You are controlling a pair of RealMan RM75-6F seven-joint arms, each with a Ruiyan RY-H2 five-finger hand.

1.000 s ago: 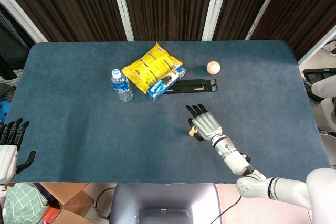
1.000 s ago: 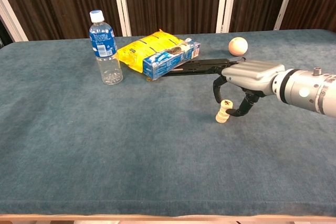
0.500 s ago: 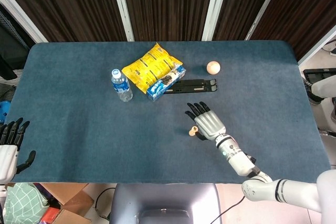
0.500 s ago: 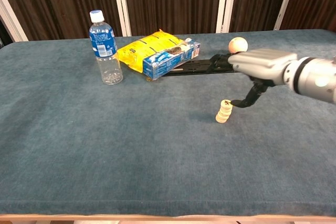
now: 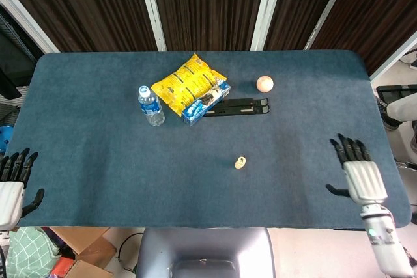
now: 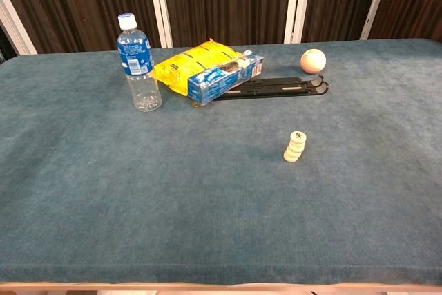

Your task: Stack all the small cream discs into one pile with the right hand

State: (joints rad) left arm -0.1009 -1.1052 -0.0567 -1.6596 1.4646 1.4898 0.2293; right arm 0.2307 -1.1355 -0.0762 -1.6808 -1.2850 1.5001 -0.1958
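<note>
A: The discs (image 6: 295, 146) now stand as one small pile, alone on the desk (image 6: 173, 198) in front of the black rack (image 6: 273, 88). Half a second ago the right robot hand was right beside the pile; now nothing touches it.

B: Does it hold?

A: It leans a little in the chest view but stands. I see no loose disc elsewhere on the cloth, so I judge the stacking done and this a retreat.

B: Where has the right robot hand (image 5: 360, 172) gone?

A: Far off to the desk's right edge, well apart from the pile. It shows only in the head view: back up, fingers spread and pointing away from the robot, holding nothing.

B: And the left robot hand (image 5: 13, 178)?

A: Parked at the left edge, fingers apart and straight, empty, where it was a second ago.

B: Anything else?

A: The bottle (image 6: 138, 62), the yellow bag (image 6: 194, 67) with the blue box (image 6: 225, 76) against it, and a ball (image 6: 313, 61) behind the rack, all unmoved.
</note>
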